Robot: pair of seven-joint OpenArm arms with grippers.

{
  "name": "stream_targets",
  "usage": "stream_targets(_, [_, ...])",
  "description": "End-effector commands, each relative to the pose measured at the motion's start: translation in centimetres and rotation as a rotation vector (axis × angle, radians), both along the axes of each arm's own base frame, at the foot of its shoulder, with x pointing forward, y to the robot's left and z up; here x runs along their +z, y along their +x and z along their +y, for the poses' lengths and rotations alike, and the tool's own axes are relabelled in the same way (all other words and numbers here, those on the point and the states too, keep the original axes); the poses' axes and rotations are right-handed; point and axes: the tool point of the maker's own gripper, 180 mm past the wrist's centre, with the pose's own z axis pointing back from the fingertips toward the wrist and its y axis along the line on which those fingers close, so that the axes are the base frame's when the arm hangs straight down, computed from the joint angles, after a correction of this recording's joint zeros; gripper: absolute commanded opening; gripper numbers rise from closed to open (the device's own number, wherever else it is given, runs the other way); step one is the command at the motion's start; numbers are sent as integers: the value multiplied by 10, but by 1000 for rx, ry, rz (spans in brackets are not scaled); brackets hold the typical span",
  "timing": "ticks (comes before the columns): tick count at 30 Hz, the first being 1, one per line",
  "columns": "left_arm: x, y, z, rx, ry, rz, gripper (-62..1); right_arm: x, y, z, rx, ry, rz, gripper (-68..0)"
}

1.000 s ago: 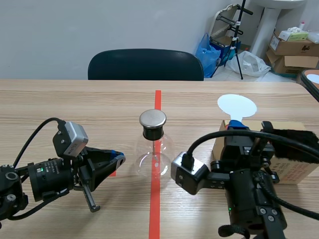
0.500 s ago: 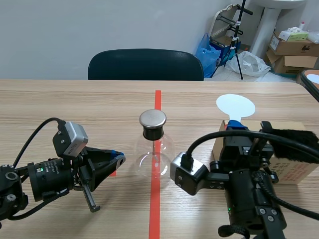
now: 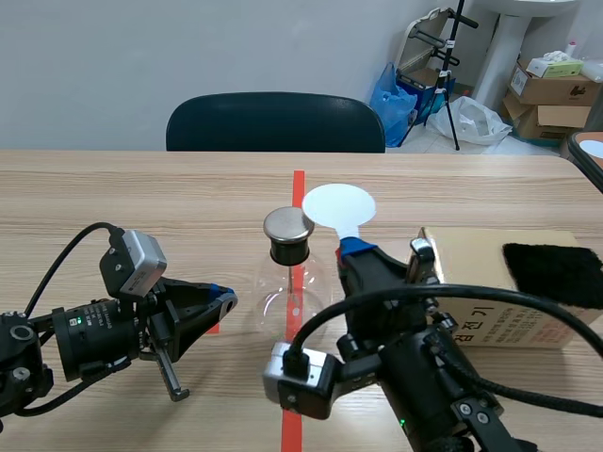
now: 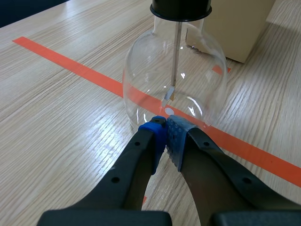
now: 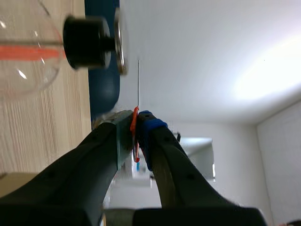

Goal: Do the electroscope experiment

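A clear glass flask electroscope [image 3: 288,287] stands on the red centre tape, with a black stopper and a metal disc cap [image 3: 287,224]. My right gripper [image 3: 359,250] is shut on the handle of a white round paddle [image 3: 338,205], whose disc hangs just right of the cap. Seen from the right wrist, the paddle [image 5: 138,84] is edge-on between the fingers [image 5: 151,129], close to the cap [image 5: 121,42]; whether they touch I cannot tell. My left gripper [image 3: 224,299] is shut and empty, its tips [image 4: 167,129] at the foot of the flask [image 4: 175,80].
A cardboard box [image 3: 490,292] lies at the right with a black fur cloth [image 3: 554,271] on top. A dark chair [image 3: 275,122] stands behind the table's far edge. Boxes and bags sit on the floor at the back right.
My right arm has swung left, carrying the white paddle from above the box to beside the flask's metal cap. The box and black cloth now show more. The left arm has not moved.
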Motion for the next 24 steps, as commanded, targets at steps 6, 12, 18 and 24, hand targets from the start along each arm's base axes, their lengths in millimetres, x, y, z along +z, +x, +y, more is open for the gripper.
stream_targets(6, [12, 3, -6, -5, -39, -28, -577, 15, -5, 16, 114, 2, -53, -658])
stream_targets(12, [12, 3, -6, -5, -39, -28, -577, 15, -8, 20, 144, 1, -53, -658])
stream_targets(18, [12, 3, -6, -5, -39, -28, -577, 15, -8, 21, 146, 0, -53, -658])
stream_targets(24, [12, 3, -6, -5, -39, -28, -577, 15, -8, 21, 146, 0, -53, -658])
